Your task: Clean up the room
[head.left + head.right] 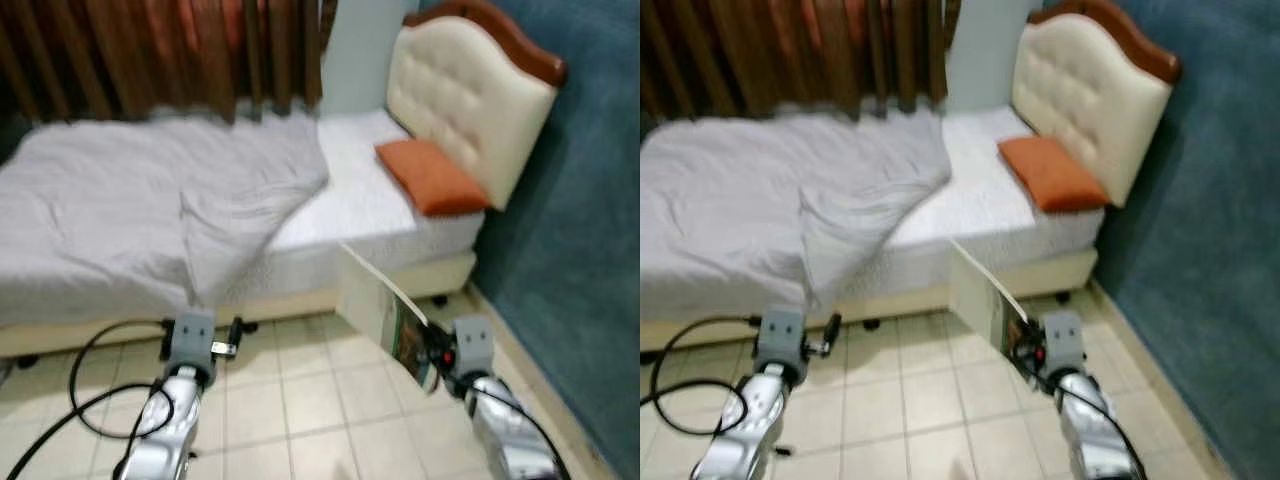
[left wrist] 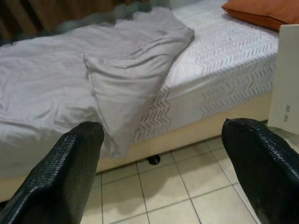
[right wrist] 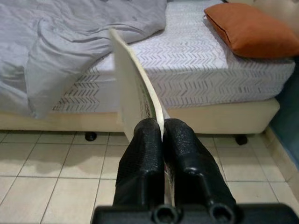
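My right gripper (image 3: 162,135) is shut on a thin white book (image 3: 133,88), held edge-up over the tiled floor in front of the bed (image 1: 380,215); its coloured cover (image 1: 408,340) faces left. My left gripper (image 2: 161,154) is open with nothing between its fingers (image 2: 74,158), pointing at the bed's near side. A crumpled grey blanket (image 1: 150,210) covers the left of the mattress and hangs over its edge. An orange pillow (image 1: 430,175) lies by the cream headboard (image 1: 470,90).
A teal wall (image 1: 590,220) closes the right side. Brown curtains (image 1: 150,50) hang behind the bed. A black cable (image 1: 90,395) loops over the beige tiles by my left arm. A dark caster (image 2: 153,160) sits under the bed frame.
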{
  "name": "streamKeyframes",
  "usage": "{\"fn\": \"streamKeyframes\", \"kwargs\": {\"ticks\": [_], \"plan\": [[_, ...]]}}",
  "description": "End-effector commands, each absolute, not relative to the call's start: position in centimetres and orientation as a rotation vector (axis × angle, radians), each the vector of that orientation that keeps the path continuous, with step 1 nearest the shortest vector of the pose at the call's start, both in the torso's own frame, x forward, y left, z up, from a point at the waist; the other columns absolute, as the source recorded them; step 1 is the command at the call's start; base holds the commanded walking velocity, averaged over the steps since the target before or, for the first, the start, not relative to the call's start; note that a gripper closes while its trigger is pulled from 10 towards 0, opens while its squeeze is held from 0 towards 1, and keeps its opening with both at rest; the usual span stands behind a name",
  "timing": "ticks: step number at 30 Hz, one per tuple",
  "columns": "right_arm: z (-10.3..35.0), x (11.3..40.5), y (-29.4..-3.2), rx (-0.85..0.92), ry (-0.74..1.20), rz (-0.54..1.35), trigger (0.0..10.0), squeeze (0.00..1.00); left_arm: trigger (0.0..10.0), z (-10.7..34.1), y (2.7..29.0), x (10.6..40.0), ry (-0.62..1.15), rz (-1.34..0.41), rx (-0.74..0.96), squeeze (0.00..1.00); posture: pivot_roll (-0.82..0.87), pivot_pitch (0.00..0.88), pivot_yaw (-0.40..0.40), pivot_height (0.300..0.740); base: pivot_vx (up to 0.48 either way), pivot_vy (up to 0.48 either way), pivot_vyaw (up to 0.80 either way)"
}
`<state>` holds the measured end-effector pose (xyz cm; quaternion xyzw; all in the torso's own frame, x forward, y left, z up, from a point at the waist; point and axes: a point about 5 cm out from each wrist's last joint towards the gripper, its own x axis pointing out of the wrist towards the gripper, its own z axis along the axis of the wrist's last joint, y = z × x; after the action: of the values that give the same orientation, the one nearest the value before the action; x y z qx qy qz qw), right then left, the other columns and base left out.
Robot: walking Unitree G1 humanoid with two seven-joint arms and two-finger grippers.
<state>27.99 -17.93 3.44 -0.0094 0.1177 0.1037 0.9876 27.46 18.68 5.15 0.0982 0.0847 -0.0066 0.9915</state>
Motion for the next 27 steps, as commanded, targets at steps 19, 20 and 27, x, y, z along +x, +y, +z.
{"fn": "streamKeyframes", "kwargs": {"ticks": [19, 20, 27], "plan": [[4.19, 28.73, -17.29, -0.023, 0.213, 0.221, 10.0, 0.0, 10.0, 5.53, 18.91, 27.99, 0.154, -0.01, 0.174, 0.0, -0.06, 0.0, 0.004, 0.74, 0.354, -0.071, 0.09], [4.18, 28.71, -17.29, -0.022, 0.213, 0.22, 10.0, 0.0, 10.0, 5.54, 18.9, 28.02, 0.154, -0.01, 0.173, 0.0, -0.06, 0.0, 0.004, 0.74, 0.48, 0.0, 0.0], [4.17, 28.68, -17.27, -0.019, 0.216, 0.221, 10.0, 0.0, 10.0, 5.5, 18.69, 28.14, 0.155, -0.012, 0.168, 0.0, -0.06, 0.0, 0.006, 0.74, 0.48, 0.0, 0.0]]}}
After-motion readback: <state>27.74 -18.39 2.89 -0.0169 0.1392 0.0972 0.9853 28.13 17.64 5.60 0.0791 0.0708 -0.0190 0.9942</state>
